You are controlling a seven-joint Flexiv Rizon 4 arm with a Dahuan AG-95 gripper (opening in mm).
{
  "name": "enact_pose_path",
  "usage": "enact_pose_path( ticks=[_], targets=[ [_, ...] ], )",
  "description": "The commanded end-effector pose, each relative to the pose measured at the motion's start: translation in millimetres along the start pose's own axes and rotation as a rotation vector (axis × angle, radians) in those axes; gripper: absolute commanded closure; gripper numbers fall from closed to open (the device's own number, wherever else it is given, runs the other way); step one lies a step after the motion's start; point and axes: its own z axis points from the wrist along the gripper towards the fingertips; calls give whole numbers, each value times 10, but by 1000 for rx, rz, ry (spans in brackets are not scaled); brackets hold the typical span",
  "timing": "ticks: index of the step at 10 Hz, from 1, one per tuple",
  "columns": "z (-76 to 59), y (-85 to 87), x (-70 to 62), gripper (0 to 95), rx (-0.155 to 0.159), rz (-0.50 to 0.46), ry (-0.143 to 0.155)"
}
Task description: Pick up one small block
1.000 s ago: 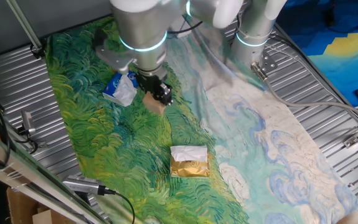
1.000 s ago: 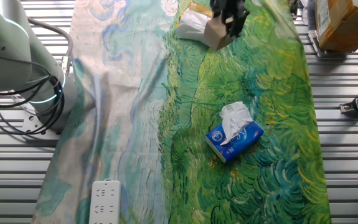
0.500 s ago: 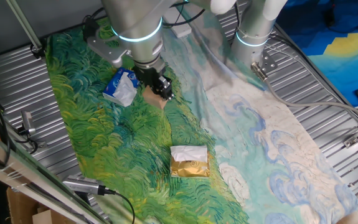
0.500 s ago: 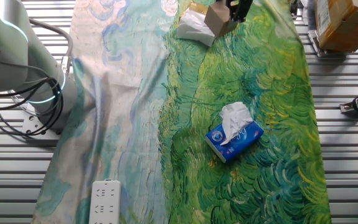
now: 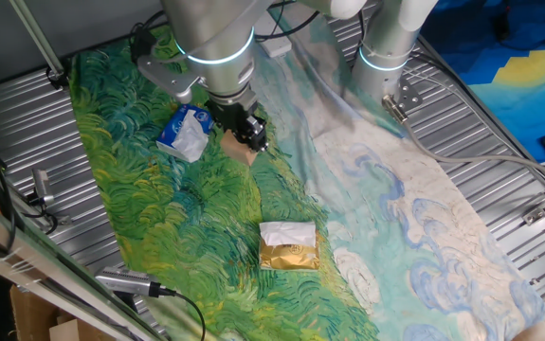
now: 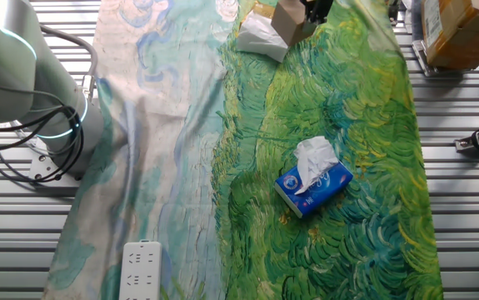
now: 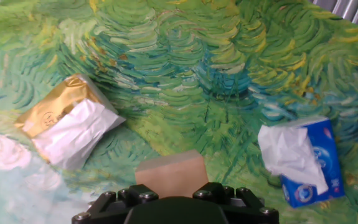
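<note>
The small block (image 5: 236, 149) is a plain tan wooden cube held between the fingers of my gripper (image 5: 246, 138), above the green painted cloth. In the other fixed view the block (image 6: 287, 20) hangs at the top edge beside the gripper (image 6: 312, 12). In the hand view the block (image 7: 171, 173) fills the gap between the black fingers, with the gripper (image 7: 172, 191) shut on it and the cloth well below.
A gold-and-white packet (image 5: 288, 248) lies on the cloth (image 5: 158, 208) nearer the front. A blue-and-white wrinkled bag (image 5: 185, 133) lies just left of the gripper. A white power strip (image 6: 141, 271) lies on the cloth's pale end. Metal slats surround the cloth.
The gripper has risen with the block held in it; in the other fixed view the block has moved toward the top edge. The packet and bag have not moved.
</note>
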Motion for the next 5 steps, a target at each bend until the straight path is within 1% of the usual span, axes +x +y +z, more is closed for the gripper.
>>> enact_pose_path(
  ticks=[1, 3, 5],
  targets=[
    [-6, 1, 1, 950, 3, -2, 5],
    [-9, 5, 3, 950, 0, -2, 1],
    [-12, 9, 6, 950, 0, -1, 3]
  ],
)
